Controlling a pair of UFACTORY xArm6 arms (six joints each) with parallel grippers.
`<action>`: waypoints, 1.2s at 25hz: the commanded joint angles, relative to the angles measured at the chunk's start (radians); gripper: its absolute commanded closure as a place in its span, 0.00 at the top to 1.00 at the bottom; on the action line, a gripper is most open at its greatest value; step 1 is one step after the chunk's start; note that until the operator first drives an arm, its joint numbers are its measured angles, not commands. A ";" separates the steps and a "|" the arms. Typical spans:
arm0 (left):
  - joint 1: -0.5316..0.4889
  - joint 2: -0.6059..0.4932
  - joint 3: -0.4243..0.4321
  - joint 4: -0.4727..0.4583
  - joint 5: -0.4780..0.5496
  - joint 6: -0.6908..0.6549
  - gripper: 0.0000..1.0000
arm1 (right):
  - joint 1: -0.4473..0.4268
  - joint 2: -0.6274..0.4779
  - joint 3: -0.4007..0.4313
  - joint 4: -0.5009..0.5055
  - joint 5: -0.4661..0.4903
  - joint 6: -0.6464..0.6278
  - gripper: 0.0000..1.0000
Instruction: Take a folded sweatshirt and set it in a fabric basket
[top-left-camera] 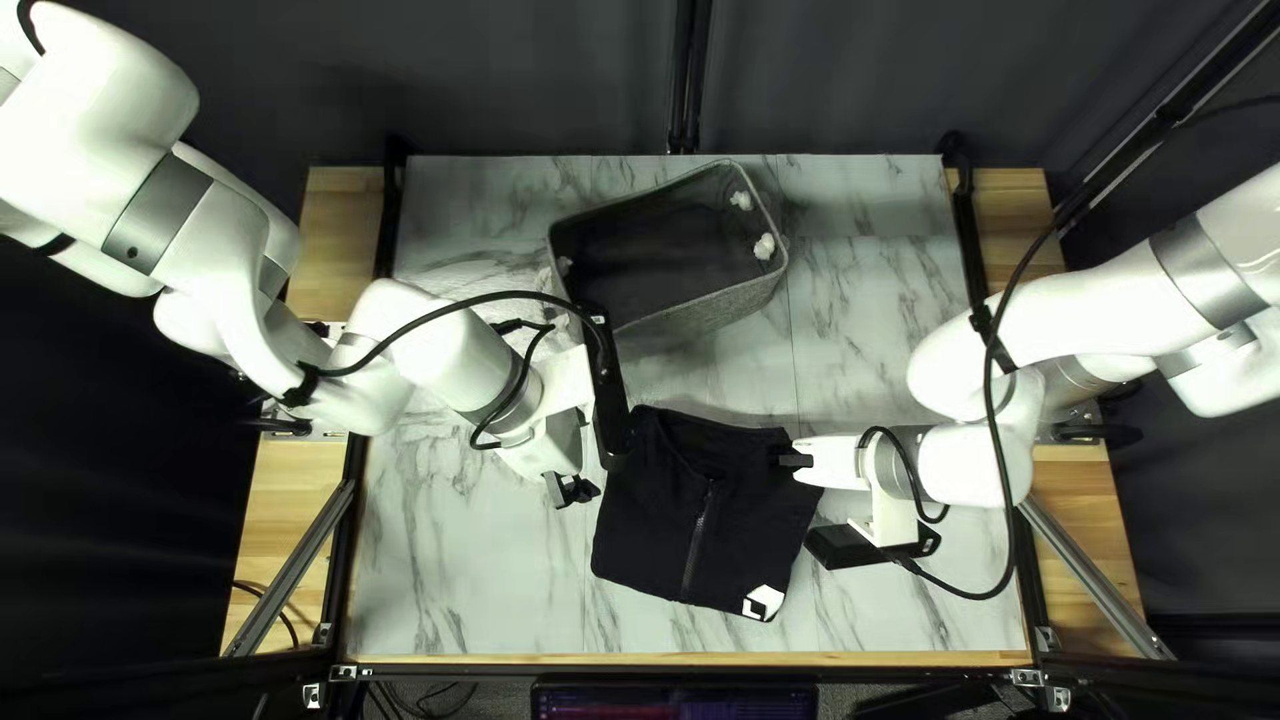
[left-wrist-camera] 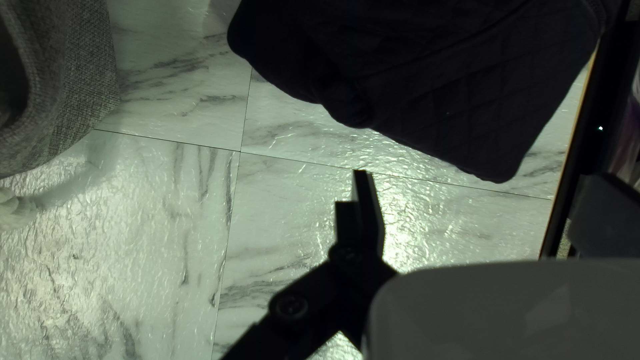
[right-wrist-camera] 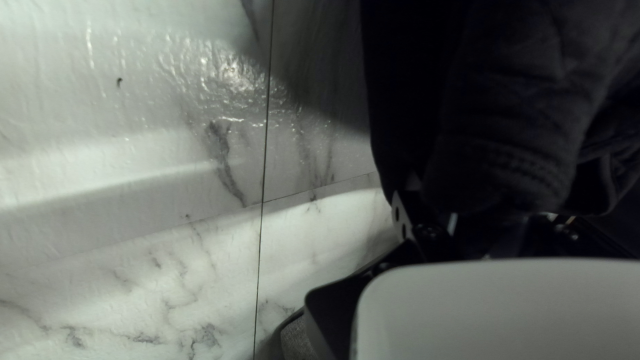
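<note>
Near the basket, folded sweatshirt.

No text, number or sign is legible in any view. The only marking is a white angular emblem on the near right corner of the black sweatshirt, and no letters can be made out in it. The screen strip at the bottom of the top left view is too small to read.

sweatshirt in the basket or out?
Out. The folded sweatshirt lies on the table, nearer the camera than the fabric basket, whose dark inside looks empty. The right gripper is shut on its edge.
</note>
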 commanded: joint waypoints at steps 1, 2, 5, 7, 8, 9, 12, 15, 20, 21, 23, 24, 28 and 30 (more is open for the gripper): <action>0.020 0.047 -0.025 -0.009 -0.018 0.000 1.00 | -0.004 0.011 -0.008 -0.001 -0.004 -0.002 0.00; 0.023 0.047 -0.017 -0.003 -0.027 -0.015 1.00 | -0.006 0.014 -0.009 -0.004 -0.006 -0.001 0.00; 0.037 0.054 0.014 -0.004 -0.072 -0.028 1.00 | -0.007 0.012 -0.007 -0.003 -0.007 -0.004 0.00; 0.053 0.060 0.046 0.000 -0.127 -0.042 1.00 | -0.007 0.012 -0.007 -0.005 -0.007 -0.003 0.00; 0.056 0.061 0.051 0.006 -0.136 -0.052 1.00 | -0.007 0.012 -0.008 -0.005 -0.007 -0.002 0.00; 0.065 0.070 0.060 0.038 -0.161 -0.102 1.00 | -0.006 0.017 -0.012 -0.006 -0.007 -0.002 0.00; 0.079 0.112 0.049 0.051 -0.189 -0.146 1.00 | -0.005 0.020 -0.014 -0.005 -0.006 -0.004 0.00; 0.095 0.145 0.046 0.030 -0.209 -0.135 1.00 | -0.007 0.024 -0.012 -0.014 -0.009 0.004 0.00; 0.119 0.221 0.004 0.010 -0.221 -0.094 1.00 | -0.009 0.028 -0.014 -0.017 -0.012 0.005 0.00; 0.123 0.239 -0.007 0.022 -0.220 -0.100 1.00 | -0.010 0.027 -0.013 -0.018 -0.013 0.006 0.00; 0.125 0.263 -0.009 0.041 -0.231 -0.113 1.00 | -0.010 0.025 -0.012 -0.017 -0.012 0.004 0.00; 0.125 0.272 -0.009 0.042 -0.235 -0.112 1.00 | -0.010 0.023 -0.010 -0.019 -0.013 0.004 0.00; 0.117 0.316 -0.029 0.026 -0.245 -0.085 1.00 | -0.016 0.023 -0.007 -0.028 -0.019 0.010 0.00; 0.116 0.329 -0.029 -0.002 -0.257 -0.054 1.00 | -0.015 0.019 -0.005 -0.028 -0.019 0.008 0.00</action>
